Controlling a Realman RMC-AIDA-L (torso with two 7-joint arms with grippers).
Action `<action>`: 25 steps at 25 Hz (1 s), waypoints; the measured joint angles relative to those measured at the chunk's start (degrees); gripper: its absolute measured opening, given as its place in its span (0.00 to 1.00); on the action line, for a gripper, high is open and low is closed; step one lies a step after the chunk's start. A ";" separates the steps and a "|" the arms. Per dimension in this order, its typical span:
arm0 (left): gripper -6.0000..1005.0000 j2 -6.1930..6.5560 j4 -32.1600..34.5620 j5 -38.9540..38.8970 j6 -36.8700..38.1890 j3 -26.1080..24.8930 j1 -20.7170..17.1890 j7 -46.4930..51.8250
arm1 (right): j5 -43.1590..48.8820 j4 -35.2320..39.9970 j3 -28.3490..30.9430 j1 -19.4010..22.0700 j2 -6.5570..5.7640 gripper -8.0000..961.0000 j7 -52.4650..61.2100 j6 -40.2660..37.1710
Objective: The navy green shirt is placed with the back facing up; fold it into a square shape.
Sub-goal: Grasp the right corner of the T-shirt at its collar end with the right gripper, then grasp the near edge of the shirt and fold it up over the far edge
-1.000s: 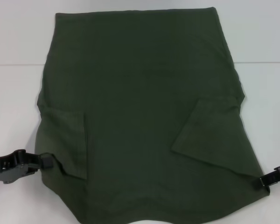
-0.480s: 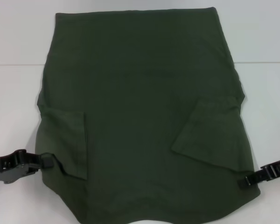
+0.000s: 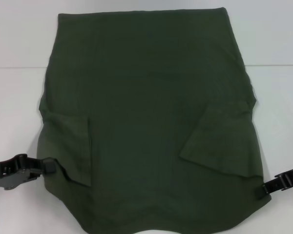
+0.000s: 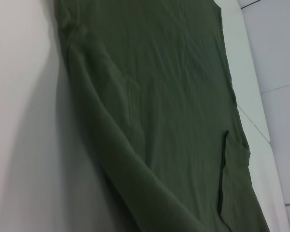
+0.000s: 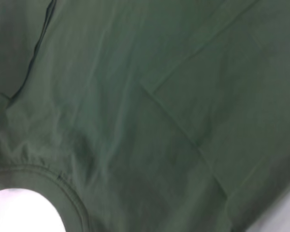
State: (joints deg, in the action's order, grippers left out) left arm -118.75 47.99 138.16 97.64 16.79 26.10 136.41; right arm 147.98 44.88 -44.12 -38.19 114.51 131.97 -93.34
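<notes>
You have one navy green shirt (image 3: 146, 122) on the white table (image 3: 278, 112). It lies flat with the plain back up and fills most of the head view, its hem at the far side and its collar end toward the robot. Both of its two short sleeves are folded inward onto the body: the left sleeve (image 3: 71, 146) makes a narrow flap near the left edge, and the right sleeve (image 3: 219, 144) makes a wider, slanted flap near the right edge.

You see two grippers, one at each near corner of the shirt. The left gripper (image 3: 50, 167) comes in low from the left side and its tip meets the shirt edge just below the folded left sleeve; the cloth seems to be between its fingers, but you cannot tell this for sure. The right gripper (image 3: 261, 190) comes in from the right side and touches the shirt edge below the right sleeve; you cannot tell how its fingers stand.

The left wrist view shows the shirt's long side edge (image 4: 121, 159) on the table. The right wrist view shows the ribbed collar (image 5: 53, 181) and two folded flaps.
</notes>
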 joint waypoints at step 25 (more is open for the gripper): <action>0.03 -0.29 7.13 3.98 14.72 1.32 -4.57 -4.49 | -0.11 1.30 3.76 3.67 -2.27 0.02 -3.11 -11.53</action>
State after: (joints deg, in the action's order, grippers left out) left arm -119.04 55.12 142.14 112.36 18.11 21.53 131.91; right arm 147.87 46.18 -40.37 -34.52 112.23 128.86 -104.86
